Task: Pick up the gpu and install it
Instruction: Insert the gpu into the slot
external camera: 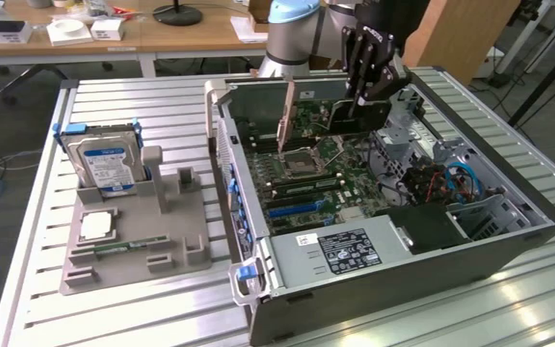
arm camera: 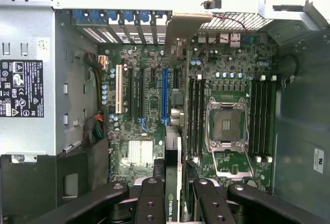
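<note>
The gpu [external camera: 318, 116] hangs edge-down inside the open computer case [external camera: 509, 238], above the motherboard [external camera: 306, 181], with its metal bracket facing the case's rear wall. My gripper [external camera: 358, 116] is shut on its top edge. In the wrist view the gpu [arm camera: 176, 146] is a thin blade running from between my black fingers [arm camera: 150, 198] up to its grey bracket [arm camera: 181, 28]. It lies just beside the long blue slot [arm camera: 164, 95], between that slot and the memory slots. I cannot tell whether its lower edge touches the board.
The empty CPU socket [arm camera: 226, 126] and the power supply [external camera: 345, 249] flank the card slots. On the exterior view's left, a grey fixture [external camera: 133, 253] holds a blue-labelled hard drive [external camera: 104, 163] and a silver CPU chip [external camera: 97, 225]. Coloured cables [external camera: 451, 181] crowd the case's right end.
</note>
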Motion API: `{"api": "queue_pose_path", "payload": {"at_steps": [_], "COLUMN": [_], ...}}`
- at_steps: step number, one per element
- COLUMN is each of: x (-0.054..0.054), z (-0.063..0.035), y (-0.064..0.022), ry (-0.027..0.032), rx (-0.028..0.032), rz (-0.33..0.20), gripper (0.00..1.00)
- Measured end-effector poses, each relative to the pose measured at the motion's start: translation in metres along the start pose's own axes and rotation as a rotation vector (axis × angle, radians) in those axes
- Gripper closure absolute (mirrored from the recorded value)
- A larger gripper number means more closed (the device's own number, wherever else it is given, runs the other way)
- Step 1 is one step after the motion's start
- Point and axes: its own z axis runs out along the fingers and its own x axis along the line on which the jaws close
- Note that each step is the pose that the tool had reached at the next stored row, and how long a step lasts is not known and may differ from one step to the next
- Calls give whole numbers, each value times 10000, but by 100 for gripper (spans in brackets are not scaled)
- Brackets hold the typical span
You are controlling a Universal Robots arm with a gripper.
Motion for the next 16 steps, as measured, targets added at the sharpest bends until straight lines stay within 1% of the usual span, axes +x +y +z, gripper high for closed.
{"api": "queue_pose_path", "payload": {"at_steps": [16], "x": [1], "z": [202], "y": [-2], "ry": [2], "rx": [-1], "rz": [0], "gripper": [74]}}
